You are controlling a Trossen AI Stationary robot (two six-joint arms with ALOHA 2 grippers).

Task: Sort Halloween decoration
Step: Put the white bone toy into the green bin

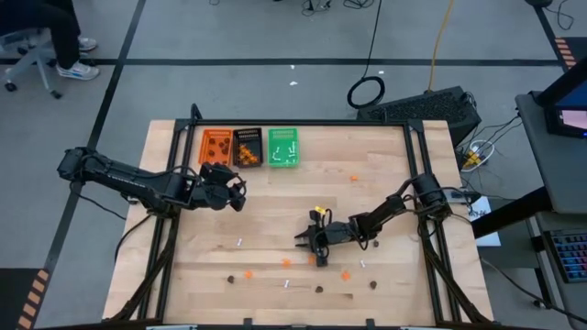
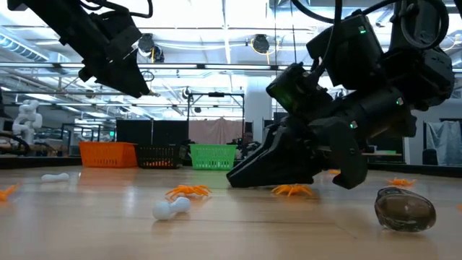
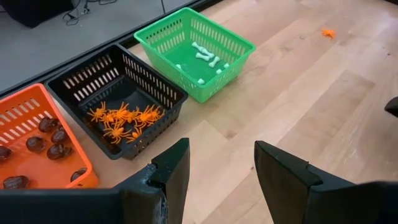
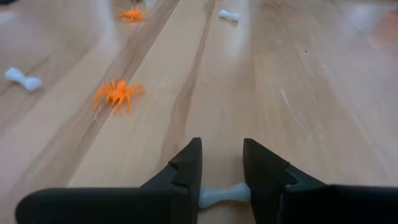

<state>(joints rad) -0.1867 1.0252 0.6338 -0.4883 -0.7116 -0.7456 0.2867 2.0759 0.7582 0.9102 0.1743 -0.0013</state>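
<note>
While hidden from above, right hand [image 4: 222, 171] pinches white bone [image 4: 224, 195].

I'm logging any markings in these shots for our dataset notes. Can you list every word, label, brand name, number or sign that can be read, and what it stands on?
None: no view shows readable text.
Orange tray, black tray, green tray: no labels visible.
Left gripper and right gripper: no markings visible.
Monitor at the high view's right edge: lit, content too small to read.
</note>
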